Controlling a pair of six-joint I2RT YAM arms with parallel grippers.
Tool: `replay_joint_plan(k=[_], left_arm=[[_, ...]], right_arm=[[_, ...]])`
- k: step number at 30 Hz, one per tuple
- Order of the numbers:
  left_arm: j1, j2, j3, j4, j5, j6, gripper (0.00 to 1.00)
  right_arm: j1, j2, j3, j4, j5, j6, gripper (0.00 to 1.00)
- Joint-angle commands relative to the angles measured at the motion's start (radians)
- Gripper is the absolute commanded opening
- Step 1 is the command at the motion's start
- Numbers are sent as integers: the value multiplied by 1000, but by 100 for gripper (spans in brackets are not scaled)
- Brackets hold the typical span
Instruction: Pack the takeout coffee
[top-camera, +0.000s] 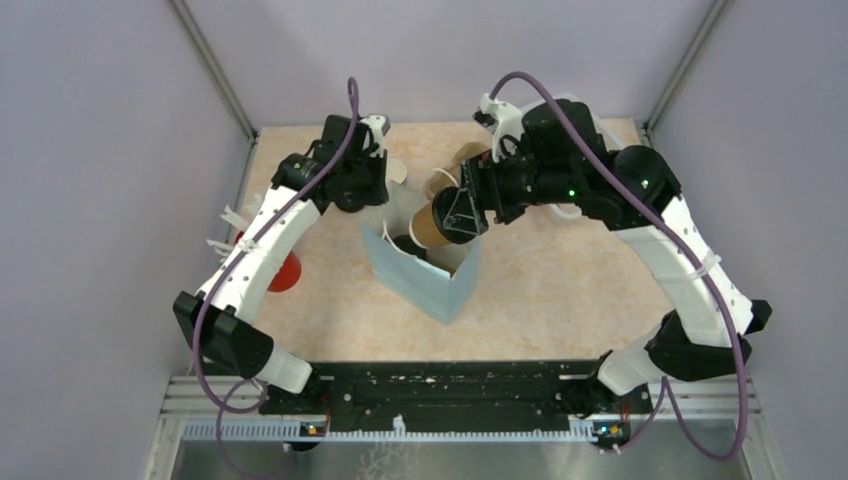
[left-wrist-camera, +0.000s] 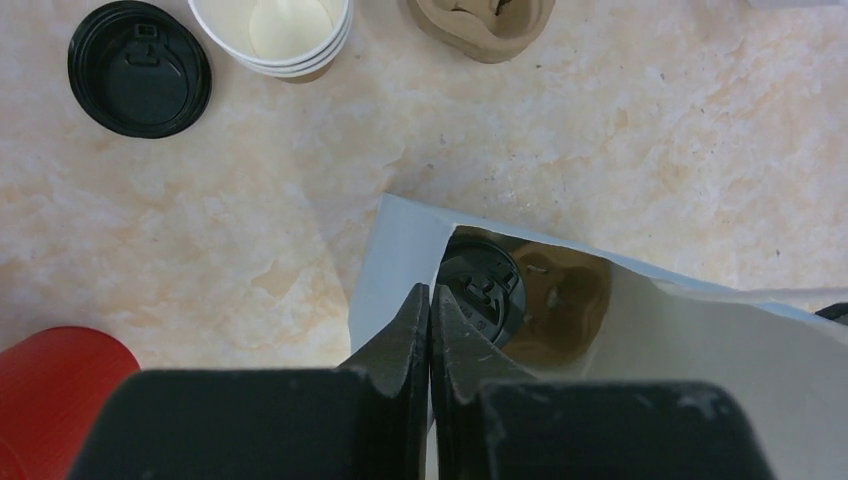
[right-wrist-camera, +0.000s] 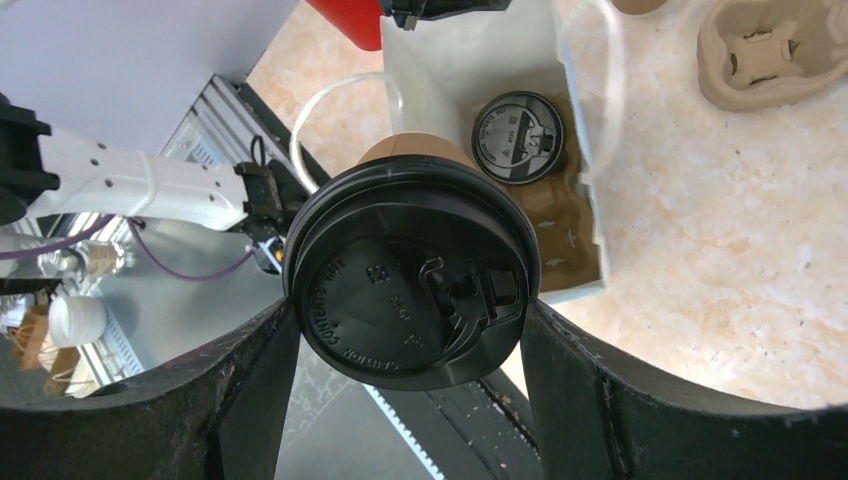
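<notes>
One takeout coffee, a kraft cup with a black lid (right-wrist-camera: 410, 275), lies on its side between the fingers of my right gripper (right-wrist-camera: 408, 312), which is shut on it. It hangs over the open pale paper bag (top-camera: 425, 285). The other lidded cup (right-wrist-camera: 517, 138) stands inside the bag in a brown cardboard carrier (right-wrist-camera: 565, 230). My left gripper (left-wrist-camera: 430, 295) is shut, pinching the bag's left rim (left-wrist-camera: 400, 250); the lidded cup (left-wrist-camera: 490, 280) shows just past its fingertips. From above, the held cup (top-camera: 440, 222) sits right of the left gripper (top-camera: 372, 205).
A loose black lid (left-wrist-camera: 138, 68), a stack of empty cups (left-wrist-camera: 272, 30) and a spare cardboard carrier (left-wrist-camera: 480, 25) lie beyond the bag. A red cup (top-camera: 285, 272) stands left of the bag beside the left arm. Grey walls close in the table.
</notes>
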Motion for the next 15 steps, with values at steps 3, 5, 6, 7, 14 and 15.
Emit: replay_joint_plan(k=[3,5,6,7,14,15], left_arm=[[2,-61,-42,103,34,23,0],[3,-98,-71,122,44,22,0],[2,-116,-87,131,50,21,0],[2,-137,-104,150,60,21,0],[3,-305,-237,278,115,5,0],[2,-326,-250,291,121,1,0]], right_arm=[[94,94,126,-92,141,-27,62],[121,125,164,-120,176,-31,62],[134,138,180,-135,189,-33,62],[151,152,191,-150,219,-37,62],[238,214,206,-202,335,-60,61],[254,227,210,-211,358,-64,61]])
